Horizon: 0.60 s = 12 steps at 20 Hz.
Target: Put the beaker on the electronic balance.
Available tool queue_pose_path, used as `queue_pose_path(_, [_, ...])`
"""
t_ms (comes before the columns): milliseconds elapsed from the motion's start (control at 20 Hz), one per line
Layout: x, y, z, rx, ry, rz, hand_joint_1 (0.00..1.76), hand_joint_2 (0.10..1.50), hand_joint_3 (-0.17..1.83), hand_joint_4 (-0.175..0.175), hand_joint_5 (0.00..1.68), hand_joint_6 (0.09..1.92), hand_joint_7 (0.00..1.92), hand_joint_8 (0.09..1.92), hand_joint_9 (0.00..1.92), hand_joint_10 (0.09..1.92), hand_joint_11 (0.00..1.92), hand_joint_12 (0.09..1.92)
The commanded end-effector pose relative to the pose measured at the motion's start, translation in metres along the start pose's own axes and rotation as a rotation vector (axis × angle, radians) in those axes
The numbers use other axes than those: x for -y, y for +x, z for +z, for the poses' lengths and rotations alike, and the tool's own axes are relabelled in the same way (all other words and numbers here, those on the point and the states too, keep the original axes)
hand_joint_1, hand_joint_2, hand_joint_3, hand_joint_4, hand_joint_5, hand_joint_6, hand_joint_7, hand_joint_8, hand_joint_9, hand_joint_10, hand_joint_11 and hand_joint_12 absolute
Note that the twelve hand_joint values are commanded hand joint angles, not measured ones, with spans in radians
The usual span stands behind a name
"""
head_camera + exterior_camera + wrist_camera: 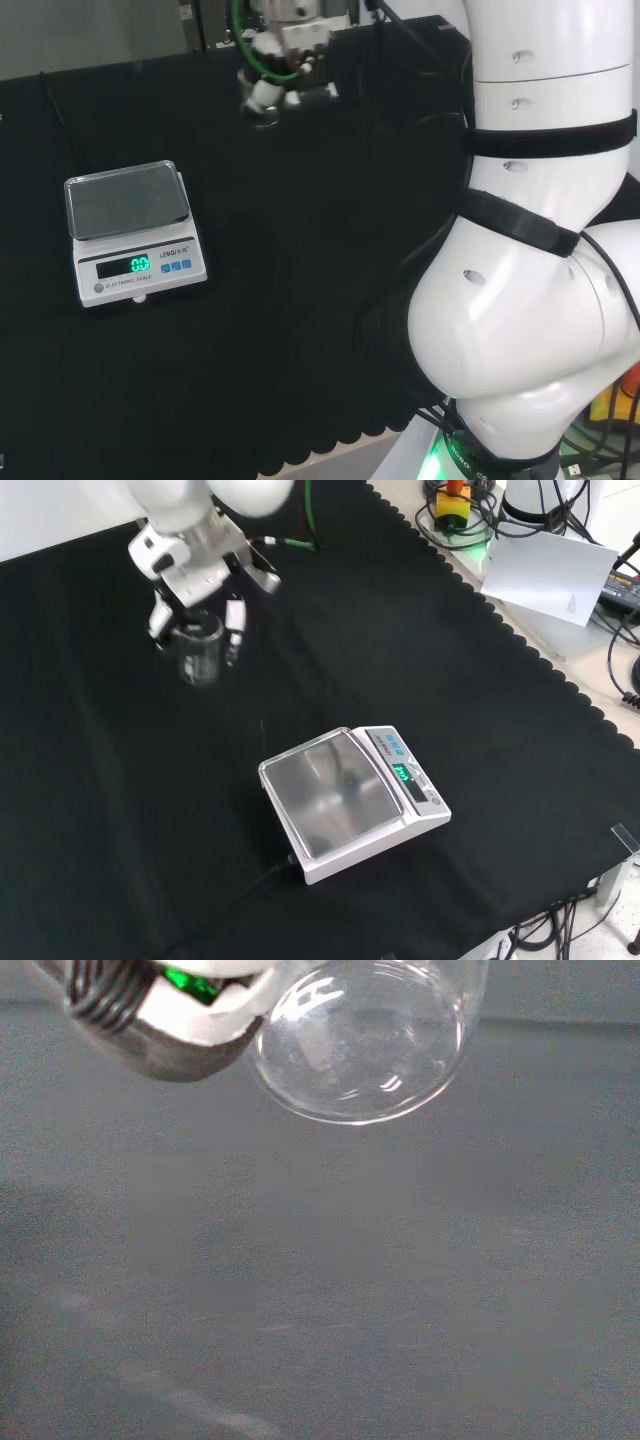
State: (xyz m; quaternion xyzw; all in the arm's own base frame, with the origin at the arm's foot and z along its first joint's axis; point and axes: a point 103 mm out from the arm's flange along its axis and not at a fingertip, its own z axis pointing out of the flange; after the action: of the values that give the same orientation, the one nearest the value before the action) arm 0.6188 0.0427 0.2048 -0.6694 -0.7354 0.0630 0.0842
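i have the hand [200,565] clasped around the beaker [200,650], held clear of the black cloth [120,810] at about 10 o'clock in the front view. the electronic balance [350,800] sits well apart at 5 o'clock from it, pan bare. step in hand: transport. next i judge a carry over the pan, then an upright lowering.

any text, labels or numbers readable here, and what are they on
electronic balance: a line of print on its front panel, too small to quote with certainty.
green display: lit digits, too small to quote with certainty.
white sheet: one small dark mark, unreadable.
beaker in the hand: no markings can be seen.
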Motion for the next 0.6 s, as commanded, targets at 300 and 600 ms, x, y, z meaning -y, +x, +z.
queue_pose_path(300, [0.039,0.157,0.035,0.021,0.117,-0.335,1.24,0.88,0.62,-0.175,0.85,1.31,0.90,1.33,1.31,1.12,1.18,1.01])
queue_pose_path(600, [0.045,0.169,0.052,0.033,0.162,-0.379,1.24,0.87,0.63,-0.175,0.86,1.31,0.90,1.33,1.31,1.12,1.19,1.01])
